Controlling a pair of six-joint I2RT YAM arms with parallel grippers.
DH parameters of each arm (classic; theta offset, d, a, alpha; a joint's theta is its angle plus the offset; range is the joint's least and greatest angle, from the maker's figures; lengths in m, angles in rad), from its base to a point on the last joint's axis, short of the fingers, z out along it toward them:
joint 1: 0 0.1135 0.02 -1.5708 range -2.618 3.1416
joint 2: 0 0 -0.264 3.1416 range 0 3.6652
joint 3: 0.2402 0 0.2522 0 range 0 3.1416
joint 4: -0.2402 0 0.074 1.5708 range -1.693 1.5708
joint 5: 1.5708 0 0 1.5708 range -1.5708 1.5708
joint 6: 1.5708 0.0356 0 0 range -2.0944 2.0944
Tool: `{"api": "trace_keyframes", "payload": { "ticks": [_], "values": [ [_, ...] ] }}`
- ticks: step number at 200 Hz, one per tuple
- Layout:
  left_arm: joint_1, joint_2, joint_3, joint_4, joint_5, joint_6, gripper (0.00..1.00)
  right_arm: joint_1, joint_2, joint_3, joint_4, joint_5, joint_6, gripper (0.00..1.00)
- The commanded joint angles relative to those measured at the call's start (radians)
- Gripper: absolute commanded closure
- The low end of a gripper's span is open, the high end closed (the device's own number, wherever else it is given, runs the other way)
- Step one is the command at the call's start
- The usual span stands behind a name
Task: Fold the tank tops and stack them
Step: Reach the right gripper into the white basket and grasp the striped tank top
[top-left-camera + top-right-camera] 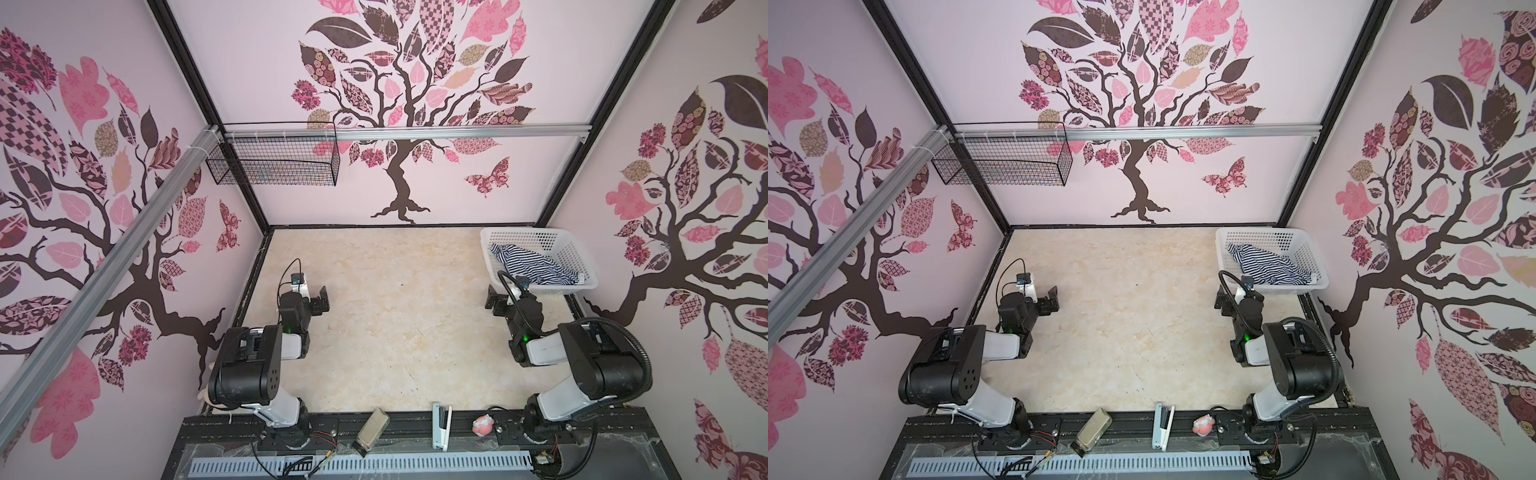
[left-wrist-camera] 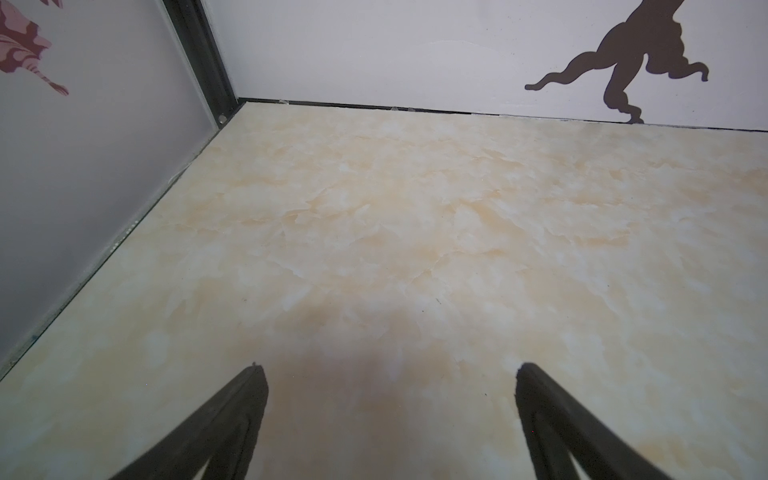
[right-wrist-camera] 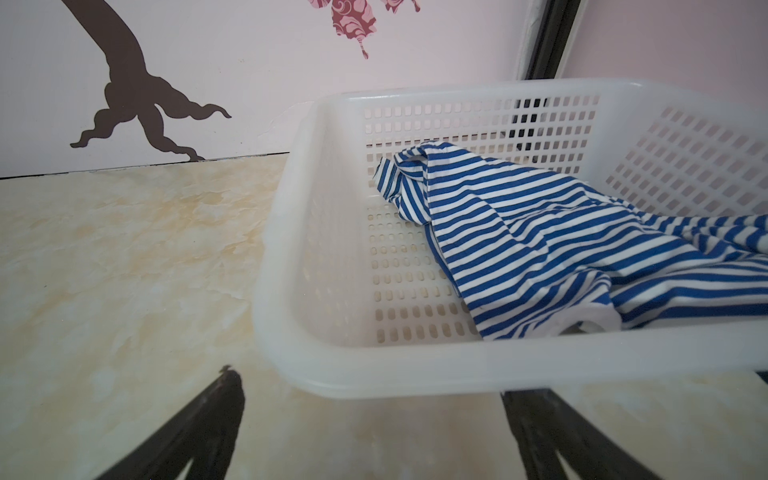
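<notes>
- The striped tank top (image 3: 540, 249) is crumpled in a heap on the floor of the white basket (image 3: 415, 374). I can only make out one. Nothing's laid out yet, so I'd say folding hasn't started.
- The right end effector (image 1: 493, 300) sits just in front of the basket with its fingers spread wide, gripping nothing. My guess is it's there because it's the arm nearest the basket, so it can reach over the rim.
- The left end effector (image 1: 322, 299) is well away from the basket, across the table (image 1: 395, 332). It's also spread and empty, probably placed over the bare patch where the top would get flattened.
- The right wrist view gives detail the top views don't: clear blue-and-white stripes, rolled white trim, and the near rim hiding one fingertip.
- Both top views show both arms at once.
- The left wrist view shows only table and wall, no basket.
</notes>
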Motion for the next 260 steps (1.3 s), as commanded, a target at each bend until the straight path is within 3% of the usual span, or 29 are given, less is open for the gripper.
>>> {"api": "trace_keyframes", "payload": {
  "ticks": [1,32,60,95,118,137,154,171,191,217,260],
  "values": [
    [0.011,-0.107,0.036,-0.101,-0.001,-0.018,0.03,-0.004,-0.152,0.073,-0.193,0.035,0.022,0.00],
    [0.017,-0.237,0.194,-0.540,0.029,-0.008,0.03,-0.002,-0.320,0.175,-0.531,0.008,0.129,0.00],
    [0.017,-0.285,0.343,-0.906,0.094,0.036,0.03,-0.001,-0.436,0.221,-0.797,0.107,0.265,0.00],
    [0.017,-0.307,0.396,-1.067,0.151,0.055,0.03,-0.001,-0.433,0.375,-1.229,0.313,0.554,0.00],
    [0.016,-0.318,0.418,-1.152,0.181,0.070,0.03,-0.002,-0.435,0.549,-1.518,0.322,0.673,0.00],
    [0.016,-0.319,0.452,-1.238,0.206,0.097,0.05,-0.001,-0.497,0.616,-1.545,0.221,0.623,0.00],
    [0.016,-0.317,0.493,-1.331,0.246,0.143,0.09,-0.002,-0.548,0.663,-1.538,0.226,0.602,0.00],
    [0.016,-0.323,0.517,-1.400,0.278,0.178,0.13,-0.004,-0.389,0.899,-1.737,0.272,0.589,0.00],
    [0.009,-0.353,0.522,-1.447,0.318,0.207,0.14,-0.004,-0.154,1.156,-1.881,0.230,0.526,0.00],
    [-0.031,-0.408,0.507,-1.491,0.355,0.250,0.23,-0.008,0.134,1.418,-1.955,0.208,0.445,0.00],
    [-0.047,-0.496,0.451,-1.528,0.375,0.275,0.24,-0.033,0.594,1.809,-2.102,0.133,0.423,0.06]
  ]
}}
